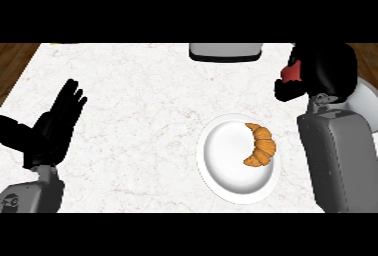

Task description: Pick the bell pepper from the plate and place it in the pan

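Bell pepper (292,73): we saw only a small red patch of it, showing at the left edge of the right hand, up near the counter's far right corner.
Right hand (321,70): we found its black fingers curled round the bell pepper, hiding most of it; the hand was well beyond the plate.
Right forearm (339,160): we saw it come in grey from the lower right, running up just beside the plate's right rim.
Plate (225,165): white and round, it lay on the counter right of the middle; we saw no pepper on it.
Croissant (261,145): golden-brown and curved, it rested on the plate's right half.
Pan: we could not make it out with any certainty; a pale curved shape (367,102) behind the right arm may have been part of it.
Left hand (53,125): at the left edge, we saw it open, fingers straight and pointing up, resting and holding nothing.
Counter (133,100): pale marbled top, with brown wood beyond it at both upper corners.
Grey object (225,51): a rounded grey-and-black thing sat at the far edge, cut off by the view.
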{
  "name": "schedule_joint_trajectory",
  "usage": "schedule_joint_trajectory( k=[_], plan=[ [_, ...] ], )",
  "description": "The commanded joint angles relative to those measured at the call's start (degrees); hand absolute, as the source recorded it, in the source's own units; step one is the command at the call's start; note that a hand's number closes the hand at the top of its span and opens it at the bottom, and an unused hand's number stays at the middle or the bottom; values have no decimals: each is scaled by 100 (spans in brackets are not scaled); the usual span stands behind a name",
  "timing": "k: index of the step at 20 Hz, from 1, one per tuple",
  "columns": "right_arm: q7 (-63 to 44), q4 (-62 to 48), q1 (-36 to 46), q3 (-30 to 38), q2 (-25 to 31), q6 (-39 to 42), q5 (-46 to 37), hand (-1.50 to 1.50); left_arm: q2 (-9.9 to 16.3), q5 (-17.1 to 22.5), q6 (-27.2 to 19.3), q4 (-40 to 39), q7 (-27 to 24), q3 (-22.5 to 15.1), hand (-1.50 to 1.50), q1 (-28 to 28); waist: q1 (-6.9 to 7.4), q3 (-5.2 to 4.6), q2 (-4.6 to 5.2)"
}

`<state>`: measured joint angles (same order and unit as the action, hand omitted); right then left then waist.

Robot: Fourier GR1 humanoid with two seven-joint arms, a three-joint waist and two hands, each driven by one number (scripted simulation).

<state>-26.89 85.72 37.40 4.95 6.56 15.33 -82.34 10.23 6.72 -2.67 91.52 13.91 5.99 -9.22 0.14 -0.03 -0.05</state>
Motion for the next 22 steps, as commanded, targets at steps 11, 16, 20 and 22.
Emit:
schedule_joint_trajectory(
  k=[11,16,20,22],
  plan=[
    [991,-1533,63,1762,1484,-1628,1002,150,-325,-307,-288,88,91,-263,0,-86,15,5,17],
    [1839,-2680,-21,2285,2027,-2440,1469,150,-54,-21,40,376,205,-33,0,181,56,7,17],
    [2849,-4260,289,2762,2727,-2920,1868,150,-138,-169,-75,425,329,-191,0,62,129,14,46],
    [3144,-4764,450,2758,2709,-3097,1979,150,29,47,230,381,-3,21,0,338,164,13,50]
  ],
)
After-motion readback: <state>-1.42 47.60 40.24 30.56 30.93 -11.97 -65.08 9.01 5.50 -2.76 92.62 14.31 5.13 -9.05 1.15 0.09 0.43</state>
